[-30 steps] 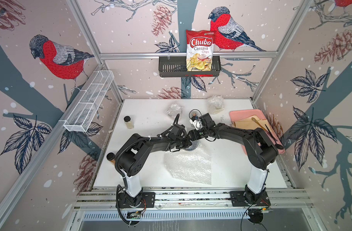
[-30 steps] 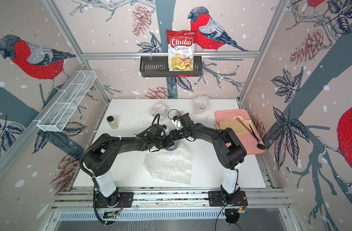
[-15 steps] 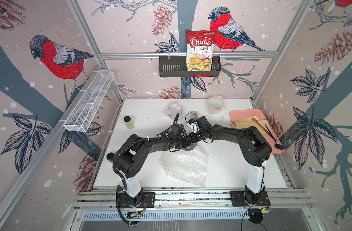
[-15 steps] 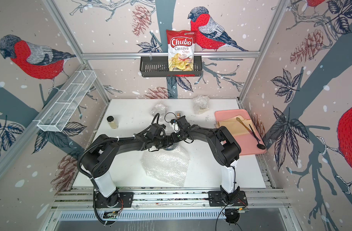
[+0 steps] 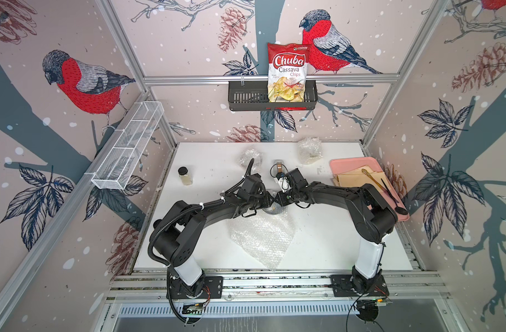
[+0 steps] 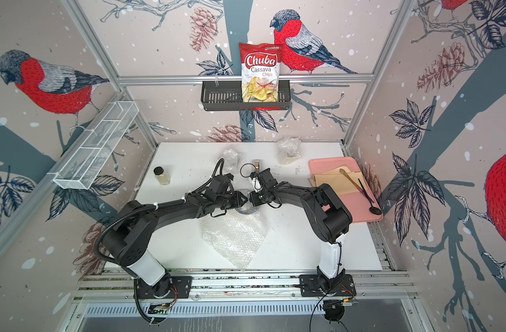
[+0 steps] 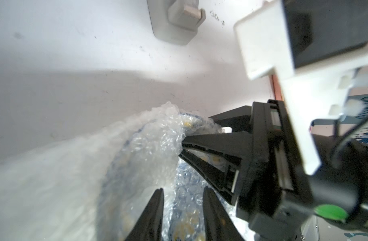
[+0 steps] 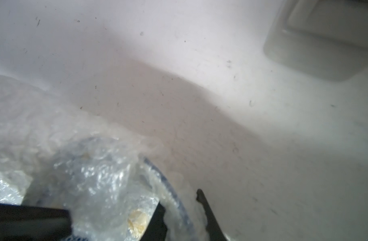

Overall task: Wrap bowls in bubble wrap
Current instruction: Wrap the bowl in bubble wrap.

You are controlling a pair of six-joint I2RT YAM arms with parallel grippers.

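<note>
Right tool (image 7: 196, 132) pinches narrow on the bubble wrap (image 5: 263, 238) folded over the rim of the blue-and-yellow bowl (image 5: 273, 210), on the bench (image 5: 326, 230) beneath both tips, while my left tool (image 7: 183, 189), slightly parted and holding nothing, faces it across the bowl, equally near.

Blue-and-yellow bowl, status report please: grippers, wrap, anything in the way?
Left gripper open over bubble wrap. Right gripper clamped on bowl rim through wrap. Bowl partly covered, sheet trailing toward robot base. Grey block beyond, apart.
</note>
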